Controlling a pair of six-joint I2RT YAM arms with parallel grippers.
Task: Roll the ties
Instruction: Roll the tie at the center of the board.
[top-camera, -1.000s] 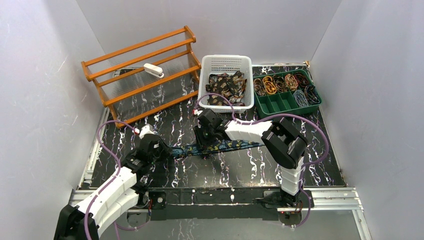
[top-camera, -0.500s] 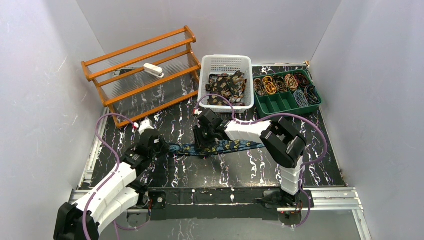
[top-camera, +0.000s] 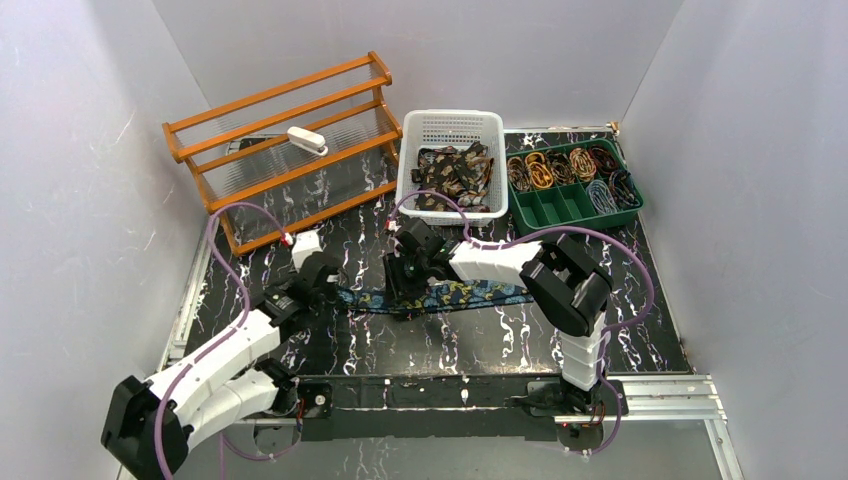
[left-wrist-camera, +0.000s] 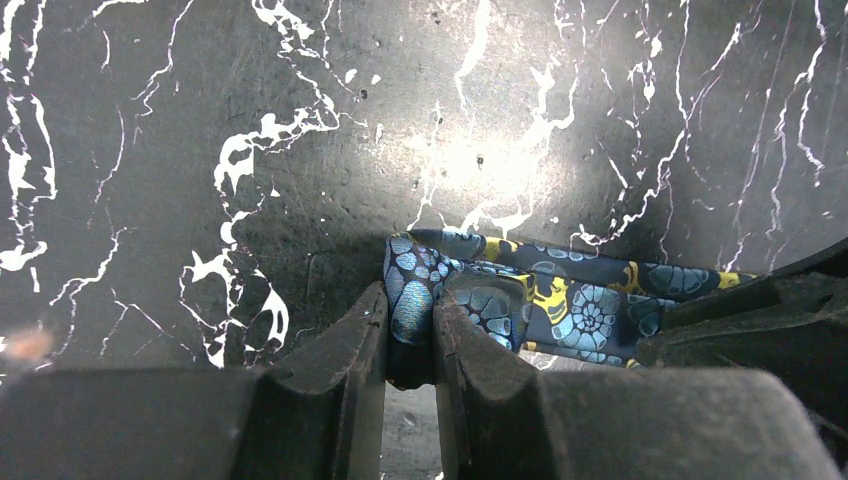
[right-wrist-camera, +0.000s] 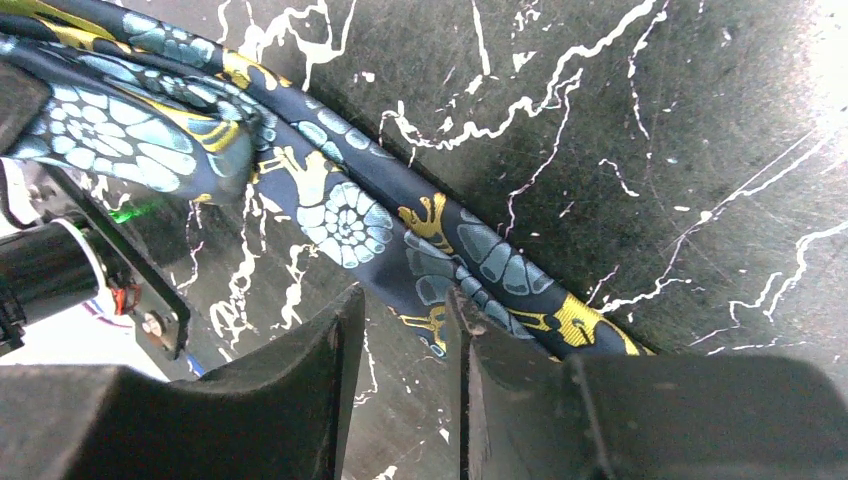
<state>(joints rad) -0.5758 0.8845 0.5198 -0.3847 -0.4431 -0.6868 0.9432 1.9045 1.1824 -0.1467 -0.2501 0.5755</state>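
Tie (left-wrist-camera: 520, 295) end between left pincer (left-wrist-camera: 410, 345) fingertips.

tie (left-wrist-camera: 560, 295): sheeny woven cloth | table (left-wrist-camera: 300, 120): scuffed semi-gloss marble-look | rack (top-camera: 290, 140): wood

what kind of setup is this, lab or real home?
Most likely a lab test cell, not a home: plain white walls box in a marble-patterned table, the arms are bolted to a metal rail at its near edge, and props such as a rack and basket are laid out.
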